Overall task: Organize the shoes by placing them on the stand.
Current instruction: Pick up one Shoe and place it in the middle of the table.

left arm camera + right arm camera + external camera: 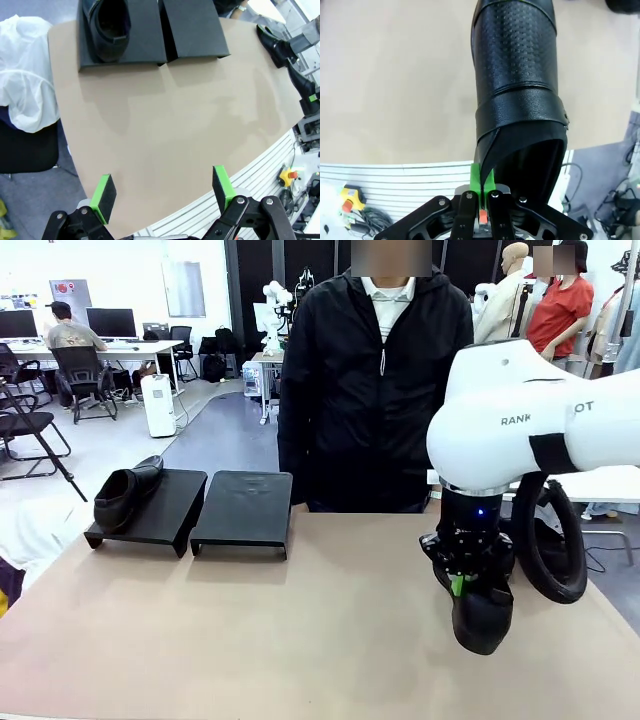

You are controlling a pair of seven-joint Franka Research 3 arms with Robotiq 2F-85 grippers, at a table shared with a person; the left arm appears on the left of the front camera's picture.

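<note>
Counter (300, 660) of plain tan, office behind. One shoe (125, 495) sits on the left stand (160, 525); your right hand (458, 585) clamps a second shoe (480, 618) by its collar. Your left wrist view adds the left hand (162, 192) spread wide, empty, and a third shoe (272, 45) at the counter's edge.

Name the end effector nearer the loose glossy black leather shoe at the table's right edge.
Right end effector: gripping another shoe beside the loose shoe; left end effector hovers across the table.

The left gripper (162, 190) hangs over the tan table (165, 125), its green pads (104, 192) wide apart. One black shoe (107, 27) sits on a stand (145, 47); a second stand (192, 30) lies just beside it.
</note>
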